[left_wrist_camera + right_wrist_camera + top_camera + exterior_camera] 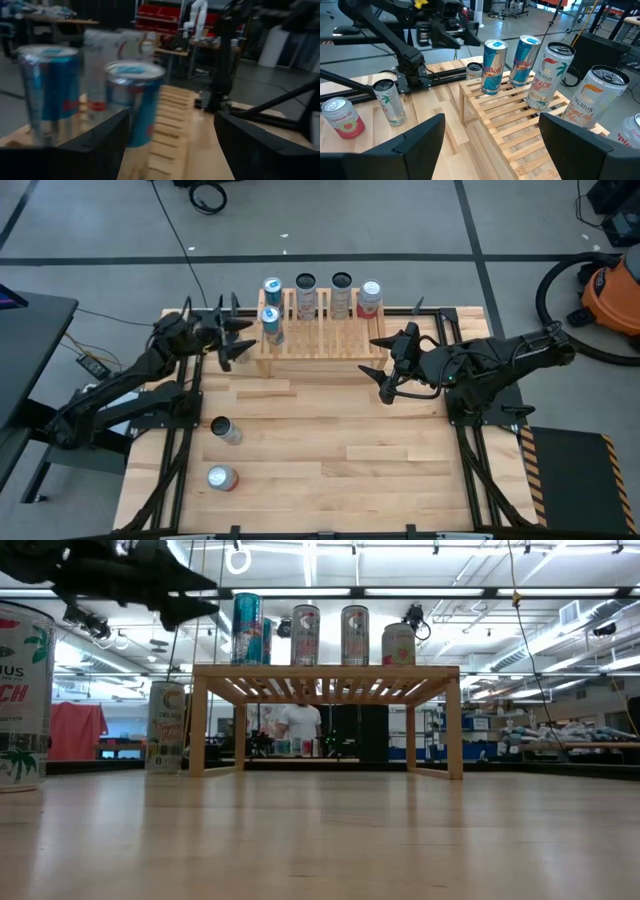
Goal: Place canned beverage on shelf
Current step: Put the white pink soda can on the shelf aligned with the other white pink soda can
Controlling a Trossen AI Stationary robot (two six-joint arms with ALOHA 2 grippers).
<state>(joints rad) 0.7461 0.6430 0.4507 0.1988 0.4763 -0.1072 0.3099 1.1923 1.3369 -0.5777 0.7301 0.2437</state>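
The shelf [320,340] is a light slatted wood rack at the table's far middle. Several cans stand on it, among them two blue ones [271,325] [272,290] at its left end. My left gripper [238,338] hovers open and empty just off that left end, level with the cans; the nearer blue can [132,100] stands just beyond its fingertips. My right gripper [383,367] hangs open and empty above the table in front of the shelf's right end. Two more cans rest on the table at the near left, one upright [226,430] and one red-and-white [221,477].
Black frame rails [180,460] run along the table's left and right sides. Open plank tabletop [350,460] lies between the shelf and the near edge. In the low view a person [298,725] stands in the room behind the shelf.
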